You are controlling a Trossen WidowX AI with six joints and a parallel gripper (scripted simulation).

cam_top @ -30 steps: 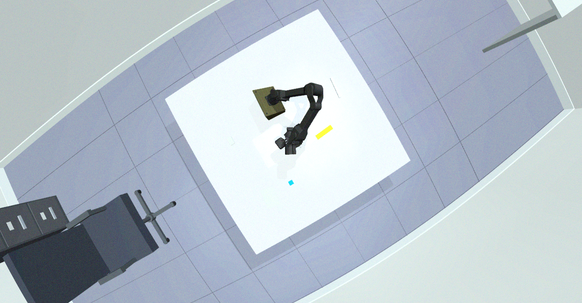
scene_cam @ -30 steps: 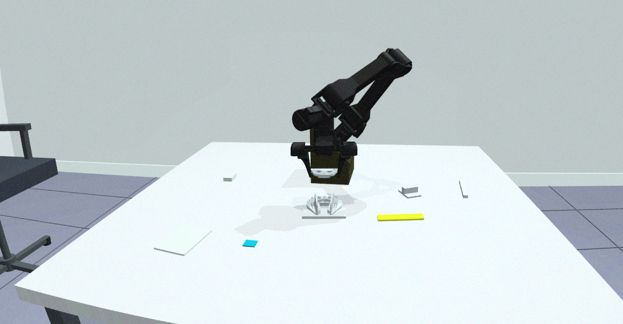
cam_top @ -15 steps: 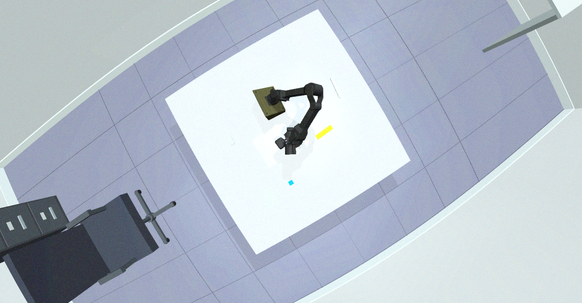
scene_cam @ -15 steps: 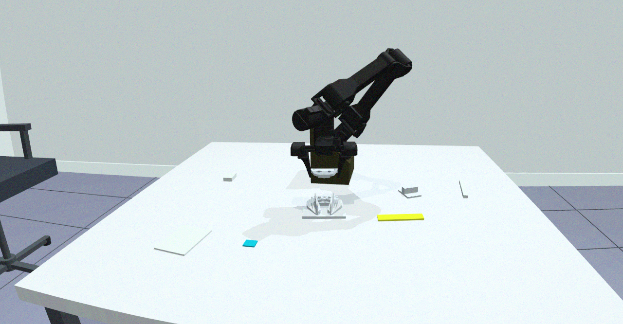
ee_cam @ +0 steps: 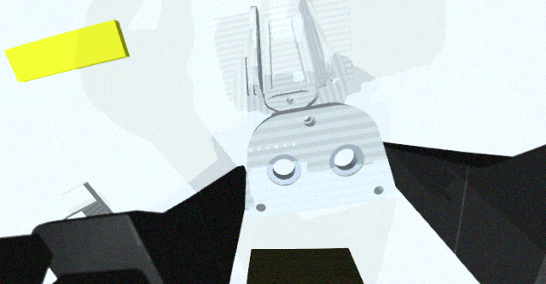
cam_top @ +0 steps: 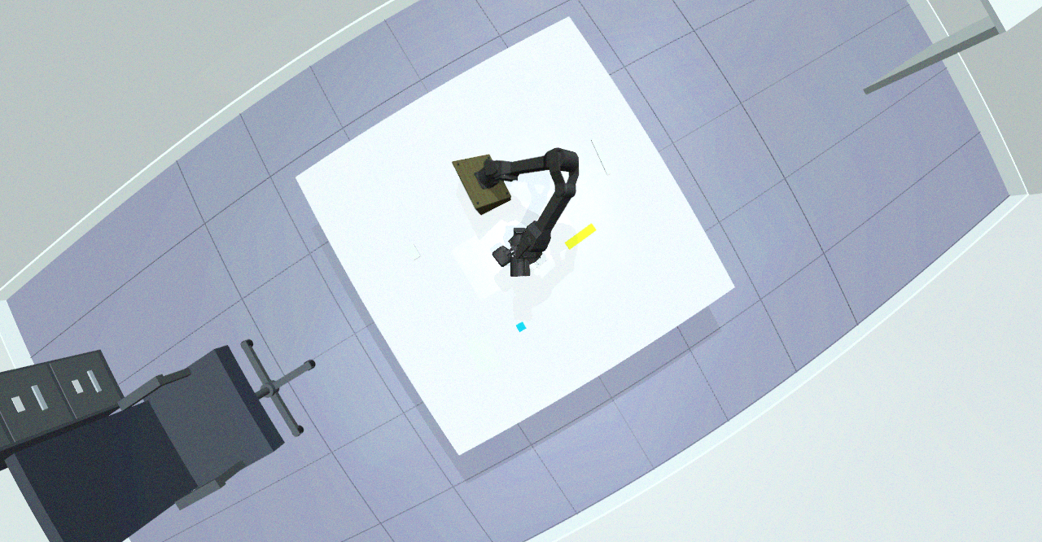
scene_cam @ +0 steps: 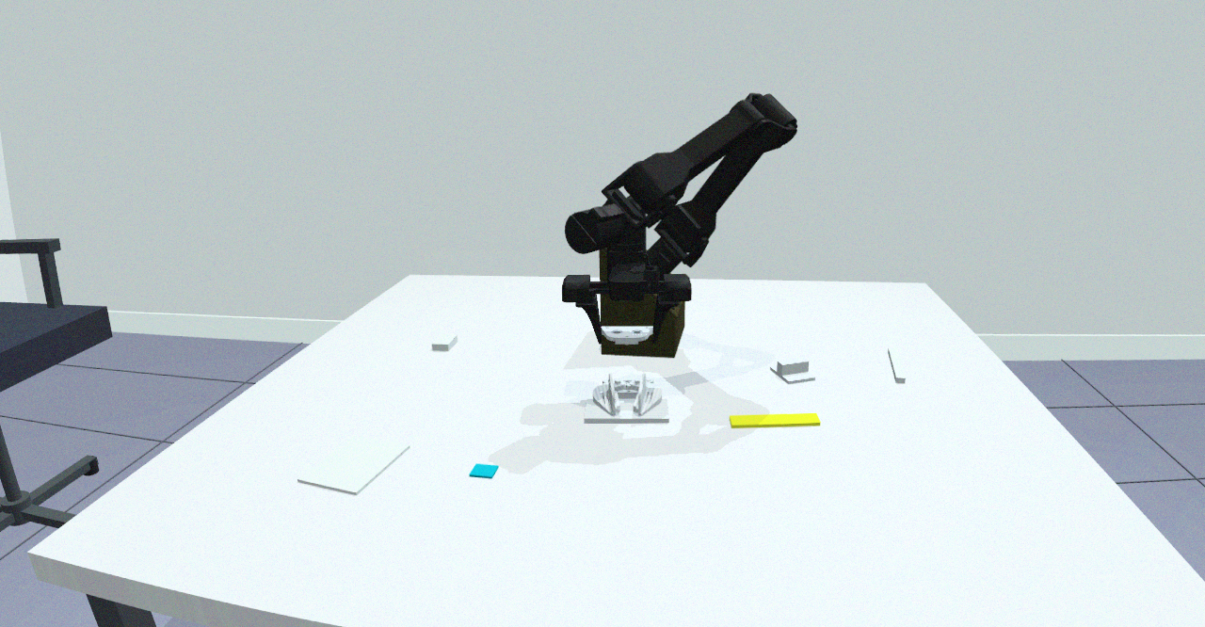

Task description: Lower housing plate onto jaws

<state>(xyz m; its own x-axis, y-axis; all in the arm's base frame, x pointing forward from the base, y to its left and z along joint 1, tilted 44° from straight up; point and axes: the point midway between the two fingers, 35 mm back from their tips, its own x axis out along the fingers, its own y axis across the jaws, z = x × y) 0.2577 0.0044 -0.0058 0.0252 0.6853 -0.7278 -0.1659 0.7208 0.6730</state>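
Gripper (scene_cam: 626, 335) (ee_cam: 309, 161) clamped on housing plate (scene_cam: 626, 334) (ee_cam: 317, 141), held in the air above the jaw assembly (scene_cam: 626, 400) (ee_cam: 283, 54), not seated. Relative to the jaw assembly in exterior view: yellow bar (cam_top: 580, 236) (scene_cam: 774, 420) (ee_cam: 68, 51) right, cyan square (cam_top: 521, 326) (scene_cam: 483, 471) front-left, white sheet (scene_cam: 353, 469) farther left. All three on the table (cam_top: 641, 269) (scene_cam: 674, 530).

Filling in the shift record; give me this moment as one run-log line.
gripper: shut on housing plate | plate: held above jaw assembly | lowering: not done
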